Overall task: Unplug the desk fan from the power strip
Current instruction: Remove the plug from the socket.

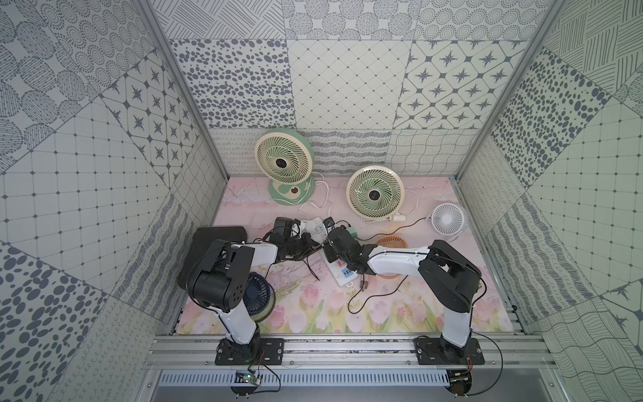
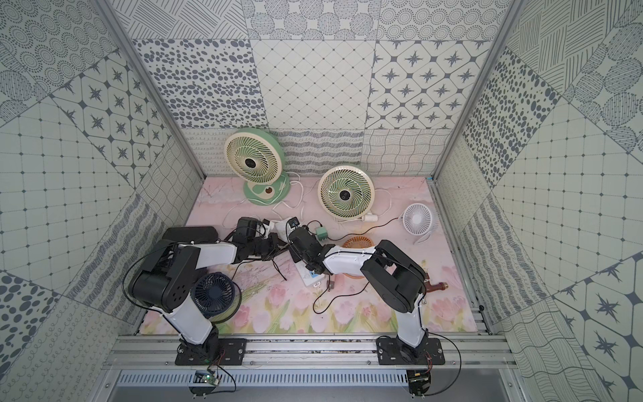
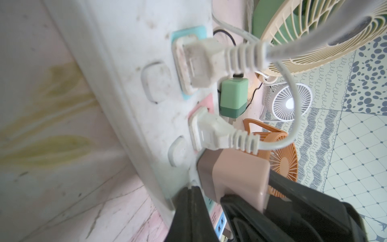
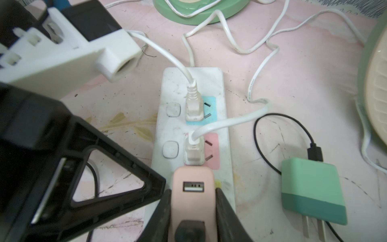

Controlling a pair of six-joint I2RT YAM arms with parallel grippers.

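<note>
Slightly diagonal — power strip (image 1: 342, 275) (USB end nearest)

2 plugs (image 4: 194, 109) and an adapter (image 4: 192, 188) in the power strip (image 4: 209, 83); a loose charger (image 4: 310, 184) just beside it

Pink floral table (image 1: 382, 313) held: power strip (image 4: 173, 83), tall green fan (image 1: 283, 163), low green fan (image 1: 375, 193), white fan (image 1: 449, 218), orange fan (image 1: 391, 242), navy fan (image 1: 257, 294), green charger (image 4: 310, 184).

ACCESS CHECK | power strip (image 4: 173, 88): 2 white plugs (image 4: 193, 109) stand just beyond the pink adapter (image 4: 192, 184), white cords (image 4: 228, 122) arching over the far half | left side: left gripper (image 4: 155, 183) crowds the strip's edge | right side: green adapter (image 4: 310, 188) and black cable (image 4: 254, 134) lie near, a bare lane of mat (image 4: 245, 188) between them and the strip
</note>
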